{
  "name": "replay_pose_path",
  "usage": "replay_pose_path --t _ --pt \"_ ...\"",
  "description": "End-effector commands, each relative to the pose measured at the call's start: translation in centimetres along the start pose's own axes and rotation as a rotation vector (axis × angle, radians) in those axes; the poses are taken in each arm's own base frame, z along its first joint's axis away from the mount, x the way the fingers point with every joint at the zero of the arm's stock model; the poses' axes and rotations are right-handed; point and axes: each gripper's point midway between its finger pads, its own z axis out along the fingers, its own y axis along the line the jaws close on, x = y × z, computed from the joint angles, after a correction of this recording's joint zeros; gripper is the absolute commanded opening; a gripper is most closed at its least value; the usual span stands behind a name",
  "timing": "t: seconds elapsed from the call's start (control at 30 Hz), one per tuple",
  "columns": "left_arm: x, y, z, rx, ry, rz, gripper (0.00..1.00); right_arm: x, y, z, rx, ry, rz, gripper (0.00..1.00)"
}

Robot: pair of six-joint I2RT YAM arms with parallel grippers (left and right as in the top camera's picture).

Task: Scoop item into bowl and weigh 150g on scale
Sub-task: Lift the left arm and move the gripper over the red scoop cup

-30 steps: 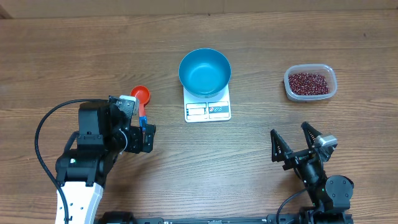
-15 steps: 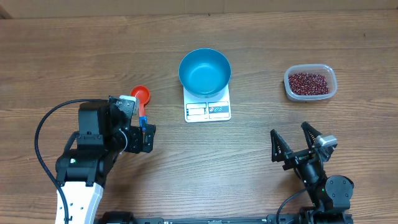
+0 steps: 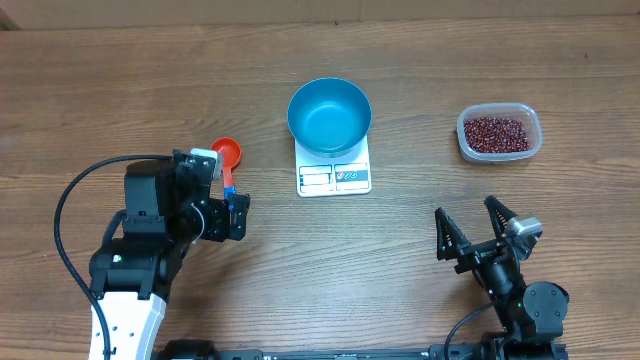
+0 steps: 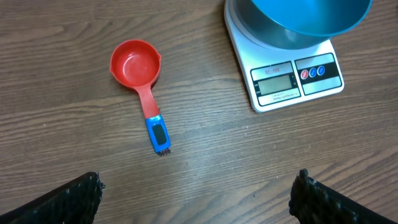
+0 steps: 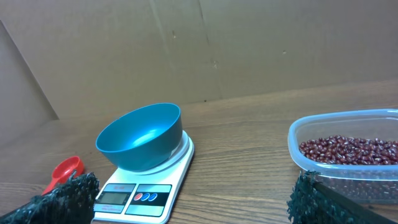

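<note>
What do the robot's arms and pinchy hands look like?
Both arms are mostly black. The left arm has a white lower part and a black cable looping beside it. The right gripper has two black pointed fingers in a V; the left gripper has black bumpy fingertips.

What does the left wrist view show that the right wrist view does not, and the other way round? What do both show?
Only the left wrist view: the whole red scoop with the blue end of its handle, lying apart from the scale.
Only the right wrist view: the clear container holding the dark red beans, and a cardboard wall in the background.
Both: the blue bowl standing on the scale, with the display panel visible. The right wrist view also catches a small part of the scoop at its left edge.
</note>
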Motion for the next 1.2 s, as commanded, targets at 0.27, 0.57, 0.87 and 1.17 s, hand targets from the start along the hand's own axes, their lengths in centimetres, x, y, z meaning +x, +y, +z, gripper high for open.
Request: replay_pose_path --t 0.27,0.57,0.87,1.17 --pt "-1.0 0.4 0.7 -0.006 0.015 0.012 0.99 0.2 -0.2 0.0 0.005 0.002 0.007 1.00" --pt "-2.4 1.7 3.2 -0.037 0.099 -0.013 0.99 0.2 -0.2 0.0 0.005 0.002 0.007 1.00" --pt "-5.7 2.4 3.9 -0.055 0.121 -0.020 1.00 0.2 -0.2 0.0 0.005 0.002 0.007 1.00" --pt "-5.4 3.9 4.9 -0.066 0.208 -0.060 1.00 0.2 -0.2 0.0 0.005 0.002 0.007 1.00"
